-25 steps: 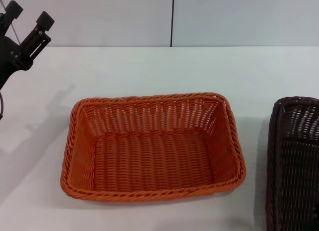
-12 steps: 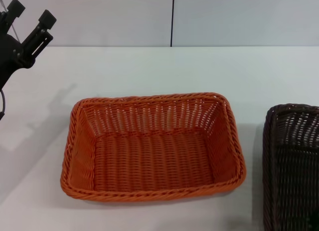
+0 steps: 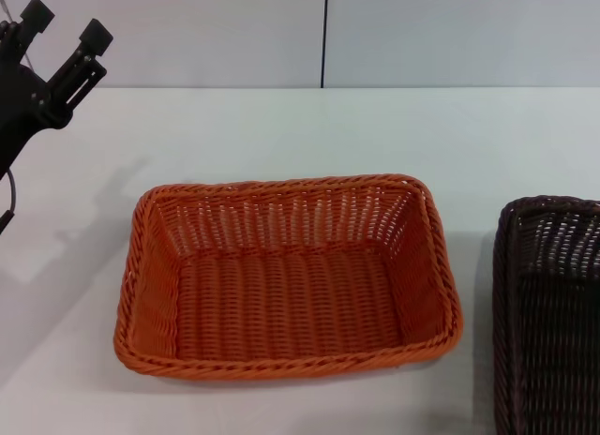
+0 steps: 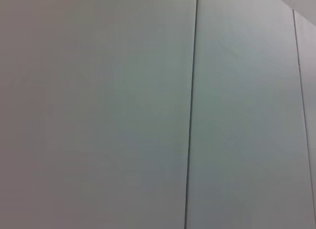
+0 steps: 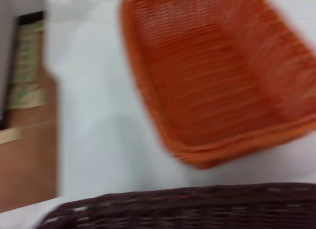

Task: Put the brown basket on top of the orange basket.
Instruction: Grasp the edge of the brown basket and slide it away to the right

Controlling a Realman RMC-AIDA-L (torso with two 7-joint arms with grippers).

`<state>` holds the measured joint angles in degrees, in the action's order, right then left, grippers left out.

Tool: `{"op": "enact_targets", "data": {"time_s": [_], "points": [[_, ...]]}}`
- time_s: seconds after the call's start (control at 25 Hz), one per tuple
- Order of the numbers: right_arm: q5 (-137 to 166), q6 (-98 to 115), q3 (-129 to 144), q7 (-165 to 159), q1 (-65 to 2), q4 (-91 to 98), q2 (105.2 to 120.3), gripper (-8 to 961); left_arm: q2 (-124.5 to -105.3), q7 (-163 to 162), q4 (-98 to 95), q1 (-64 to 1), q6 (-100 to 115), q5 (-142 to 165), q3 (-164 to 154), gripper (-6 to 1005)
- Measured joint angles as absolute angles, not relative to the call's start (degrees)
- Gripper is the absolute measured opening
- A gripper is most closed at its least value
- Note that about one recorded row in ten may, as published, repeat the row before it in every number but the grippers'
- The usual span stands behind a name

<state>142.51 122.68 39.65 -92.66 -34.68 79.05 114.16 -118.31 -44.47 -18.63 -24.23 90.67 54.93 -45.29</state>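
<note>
Baskets sit well apart on your worktop (image 3: 281, 135): brown basket (image 3: 548, 313) right of the orange basket (image 3: 286, 276), nearer your unseen right gripper, state unknown; left gripper (image 3: 66, 37) hangs spread, far left.

Woven wicker-look baskets (orange basket (image 3: 287, 277), brown basket (image 3: 548, 313)).

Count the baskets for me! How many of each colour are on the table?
Orange basket: 1
Brown basket: 1
Total: 2 baskets, sitting apart on the white table.
</note>
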Motion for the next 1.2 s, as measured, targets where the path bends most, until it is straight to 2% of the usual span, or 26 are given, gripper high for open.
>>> {"op": "enact_targets", "data": {"time_s": [0.04,0.28,0.36,0.4,0.44,0.64,0.76,0.84,1.2], "points": [[142.51,121.34,36.80,-92.68,-35.22,80.14,113.53,523,-118.30,-44.47,-18.60,-24.24,90.67,54.93,-45.29,822],[143.94,118.81,34.21,-94.61,-35.62,82.99,112.68,524,-118.36,-44.47,-17.86,-24.20,90.69,54.93,-45.13,821],[144.84,118.60,34.29,-95.53,-35.63,83.26,111.82,525,-118.35,-44.47,-17.66,-24.18,90.71,54.93,-45.10,821],[145.40,118.21,33.98,-96.60,-35.78,83.25,110.65,538,-118.34,-44.47,-17.66,-24.16,90.73,54.93,-45.11,821],[145.57,117.74,33.81,-97.22,-35.87,83.16,110.10,550,-118.34,-44.47,-17.66,-24.15,90.73,54.93,-45.12,821],[145.95,114.68,33.11,-98.92,-35.52,83.78,108.84,613,-118.31,-44.47,-17.66,-24.13,90.73,54.93,-45.20,820],[146.16,112.66,33.32,-98.97,-34.96,84.47,108.90,651,-118.30,-44.47,-17.66,-24.15,90.73,54.93,-45.25,820],[147.55,108.95,34.13,-98.72,-34.33,84.63,109.90,650,-118.29,-44.47,-17.66,-24.19,90.73,54.92,-45.24,820],[149.01,100.50,40.15,-96.34,-33.97,76.52,111.51,643,-118.32,-44.47,-17.18,-24.27,90.69,54.93,-45.16,819]]}}
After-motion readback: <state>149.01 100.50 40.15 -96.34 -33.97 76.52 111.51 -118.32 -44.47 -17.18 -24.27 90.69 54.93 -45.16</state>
